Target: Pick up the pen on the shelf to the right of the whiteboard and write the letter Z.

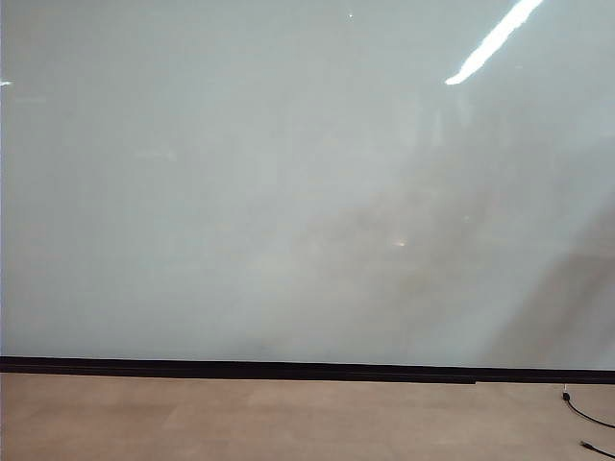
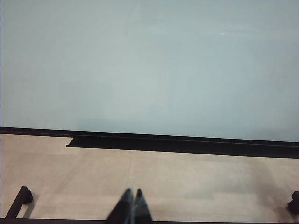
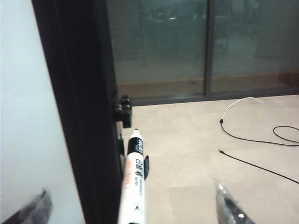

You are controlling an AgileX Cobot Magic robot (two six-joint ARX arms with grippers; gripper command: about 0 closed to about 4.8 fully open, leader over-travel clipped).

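The whiteboard [image 1: 288,192] fills the exterior view, and neither gripper shows there. It also fills the upper part of the left wrist view [image 2: 149,60]. In the right wrist view the pen [image 3: 134,177], white with a black cap, stands upright against the board's black side frame [image 3: 79,102]. My right gripper [image 3: 134,207] is open, with its fingers [image 3: 231,207] wide on either side of the pen and not touching it. The shelf under the pen is out of view. My left gripper [image 2: 132,191] hangs over the floor, shut and empty. The letter Z is out of view.
A black strip [image 1: 288,369] runs along the board's bottom edge above the tan floor [image 1: 288,418]. Black cables [image 3: 254,137] and a white cable [image 3: 238,101] lie on the floor beyond the pen. A glass wall [image 3: 159,46] stands behind. A black stand foot [image 2: 21,198] is near the left gripper.
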